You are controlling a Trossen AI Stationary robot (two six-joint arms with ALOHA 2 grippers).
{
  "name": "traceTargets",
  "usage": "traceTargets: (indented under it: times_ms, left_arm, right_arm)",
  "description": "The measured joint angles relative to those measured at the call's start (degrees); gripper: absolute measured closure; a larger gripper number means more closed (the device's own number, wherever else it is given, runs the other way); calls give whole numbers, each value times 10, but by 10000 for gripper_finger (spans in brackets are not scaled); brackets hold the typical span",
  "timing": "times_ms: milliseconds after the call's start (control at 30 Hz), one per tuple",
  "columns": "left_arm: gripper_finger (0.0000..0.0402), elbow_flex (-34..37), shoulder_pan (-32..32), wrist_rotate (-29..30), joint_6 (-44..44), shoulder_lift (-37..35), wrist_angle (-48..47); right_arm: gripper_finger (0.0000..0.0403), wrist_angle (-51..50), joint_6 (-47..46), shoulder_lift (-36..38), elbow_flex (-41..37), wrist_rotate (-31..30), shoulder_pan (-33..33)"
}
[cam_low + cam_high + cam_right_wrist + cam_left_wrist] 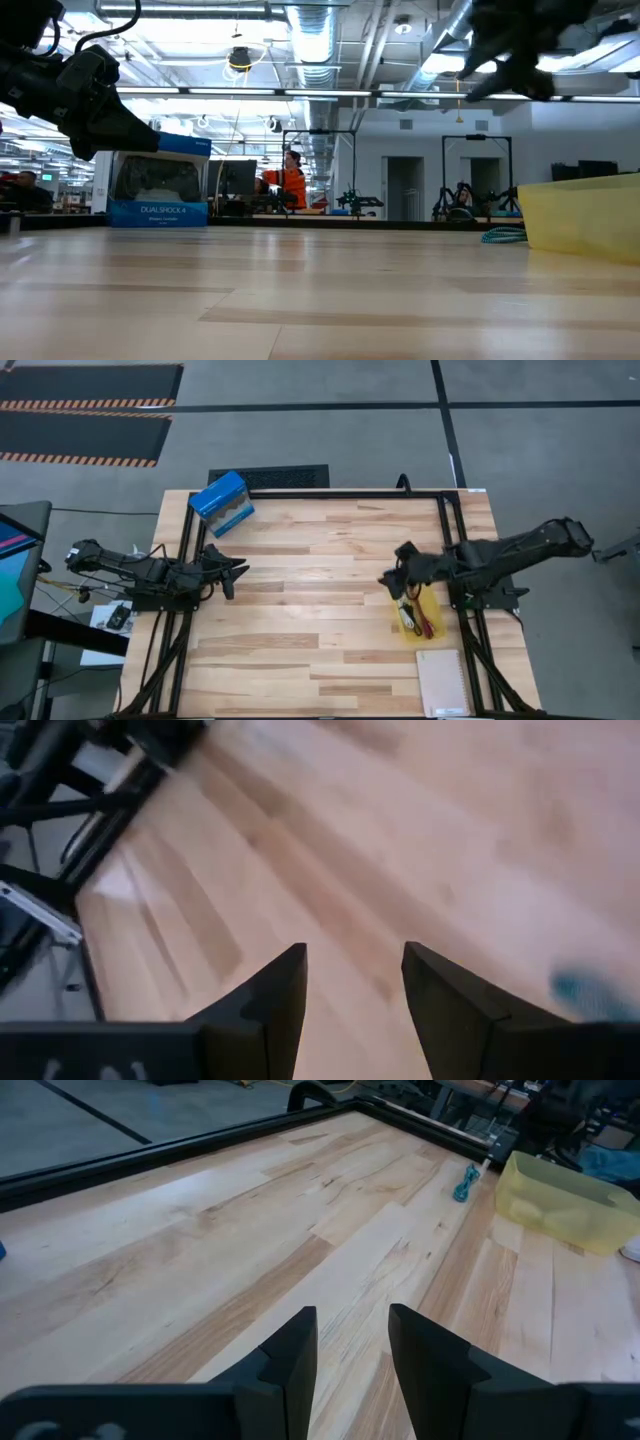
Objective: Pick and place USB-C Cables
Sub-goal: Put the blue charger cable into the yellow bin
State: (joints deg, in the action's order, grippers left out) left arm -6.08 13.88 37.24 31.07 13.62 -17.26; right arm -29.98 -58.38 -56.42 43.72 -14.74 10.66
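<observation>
Looking down on your wooden bench (pixel 330 575), you have both dark arms hovering above it, the left one at the left side and the right one at the right side. Your blue box (pixel 221 502) sits near the far left corner, well apart from everything else. A yellow tray (pixel 427 630) lies on the right part of the bench, just beside the right arm's base, and a notebook (pixel 443 682) lies nearer the front edge beyond it. Your left end effector (pixel 232 572) is raised off the wood with its fingers (pixel 291 1355) parted and nothing between them. Your right end effector (pixel 392 576) hangs just beside the tray's far end, its fingers (pixel 277 995) likewise spread and empty. Inside the tray you can make out thin cables, one dark red (pixel 421 626) and one white (pixel 404 612); the others there are too small to tell. One teal-blue cable (pixel 466 1182) lies on the bare wood just beside the tray, outside it
</observation>
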Motion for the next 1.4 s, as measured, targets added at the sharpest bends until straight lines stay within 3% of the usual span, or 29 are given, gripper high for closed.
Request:
traceTargets:
  times_ms: [200, 533, 633, 800, 1400]
  left_arm:
    - [288, 0, 0, 0, 0, 0, 0]
    - [288, 0, 0, 0, 0, 0, 0]
    - [288, 0, 0, 0, 0, 0, 0]
    - [288, 0, 0, 0, 0, 0, 0]
    - [288, 0, 0, 0, 0, 0, 0]
  right_arm:
    - [214, 17, 149, -19, 26, -4, -81]
    - [159, -84, 216, -89, 27, -2, -170]
    - [142, -106, 230, -120, 27, 26, -185]
    - [137, -111, 254, -172, 27, 75, -202]
    - [137, -143, 283, -322, 27, 88, -202]
